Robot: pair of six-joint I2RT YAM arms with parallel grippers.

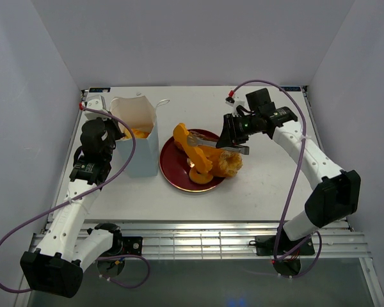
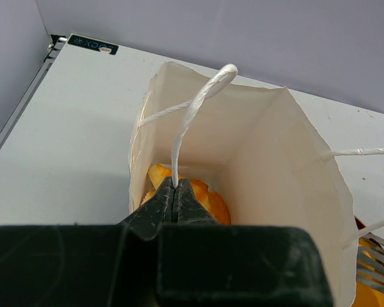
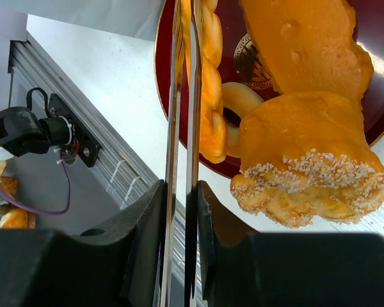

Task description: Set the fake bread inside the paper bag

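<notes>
The white paper bag (image 1: 144, 153) stands upright left of the dark red plate (image 1: 173, 174). My left gripper (image 1: 115, 135) is shut on the bag's near cord handle (image 2: 191, 118); in the left wrist view the gripper (image 2: 174, 192) is at the bag's near rim. Orange bread (image 2: 208, 195) lies inside the bag (image 2: 275, 160). My right gripper (image 1: 235, 136) is shut on metal tongs (image 1: 211, 142), whose tips reach a long twisted bread (image 1: 191, 150) tilted over the plate. In the right wrist view the gripper (image 3: 191, 192) squeezes the tongs (image 3: 182, 96) beside the long bread (image 3: 211, 83). A seeded roll (image 3: 307, 173) sits at the plate's edge.
More bread lies on the plate (image 3: 381, 64): a ring piece (image 3: 240, 99) and a flat golden piece (image 3: 301, 45). The seeded roll (image 1: 230, 165) overhangs the plate's right rim. White walls enclose the table on three sides. A slatted metal rail runs along the near edge.
</notes>
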